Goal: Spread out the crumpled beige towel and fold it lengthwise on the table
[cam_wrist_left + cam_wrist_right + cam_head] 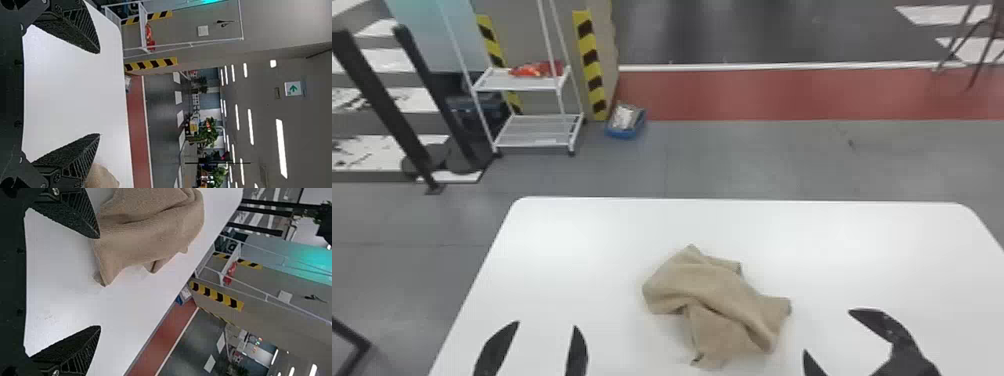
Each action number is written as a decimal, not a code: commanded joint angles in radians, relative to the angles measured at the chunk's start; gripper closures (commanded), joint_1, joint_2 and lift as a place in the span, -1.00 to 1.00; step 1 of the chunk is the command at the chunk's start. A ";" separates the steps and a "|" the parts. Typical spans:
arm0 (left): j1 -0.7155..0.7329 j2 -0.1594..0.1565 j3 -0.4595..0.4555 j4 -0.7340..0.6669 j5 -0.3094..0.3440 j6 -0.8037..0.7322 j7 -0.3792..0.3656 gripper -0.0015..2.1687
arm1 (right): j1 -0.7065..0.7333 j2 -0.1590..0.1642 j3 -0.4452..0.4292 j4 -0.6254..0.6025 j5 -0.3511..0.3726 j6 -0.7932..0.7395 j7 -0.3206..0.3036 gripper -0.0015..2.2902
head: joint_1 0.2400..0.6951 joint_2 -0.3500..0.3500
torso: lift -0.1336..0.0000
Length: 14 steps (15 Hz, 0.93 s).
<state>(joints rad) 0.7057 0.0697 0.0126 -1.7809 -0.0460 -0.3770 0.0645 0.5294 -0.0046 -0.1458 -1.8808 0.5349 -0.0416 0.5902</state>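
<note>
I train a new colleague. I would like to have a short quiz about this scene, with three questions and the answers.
1. Choose one. The towel on the table is: a) rolled; b) crumpled; c) folded lengthwise.
2. Fill in. In the head view, the towel lies to the ____ of the left end effector.
3. True or false? The right end effector is open.

Key: 1. b; 2. right; 3. true.

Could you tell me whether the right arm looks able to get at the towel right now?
Probably yes: the right gripper is open beside the towel, with nothing lying on it.
</note>
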 commanded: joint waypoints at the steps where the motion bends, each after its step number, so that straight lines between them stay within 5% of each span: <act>1: -0.005 0.004 0.000 0.000 0.000 0.005 -0.002 -0.87 | -0.039 0.005 0.026 0.020 0.126 0.072 0.025 -0.96 | 1.00 0.22 | 1.00; 3: -0.005 0.004 0.001 0.002 0.003 0.005 -0.002 -0.87 | -0.068 0.005 0.051 0.042 0.185 0.136 0.059 -0.96 | 1.00 0.23 | 1.00; 10: -0.012 0.004 0.000 0.002 0.000 0.020 -0.003 -0.87 | -0.190 0.005 0.144 0.213 0.243 0.185 0.036 -0.93 | 1.00 0.34 | 1.00; 14: -0.029 0.010 -0.008 0.012 0.002 0.033 -0.011 -0.87 | -0.224 0.005 0.176 0.278 0.240 0.194 -0.038 -0.76 | 1.00 0.33 | 1.00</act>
<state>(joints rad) 0.6776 0.0770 0.0051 -1.7699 -0.0460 -0.3464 0.0532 0.3213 -0.0046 0.0172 -1.6260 0.7772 0.1493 0.5602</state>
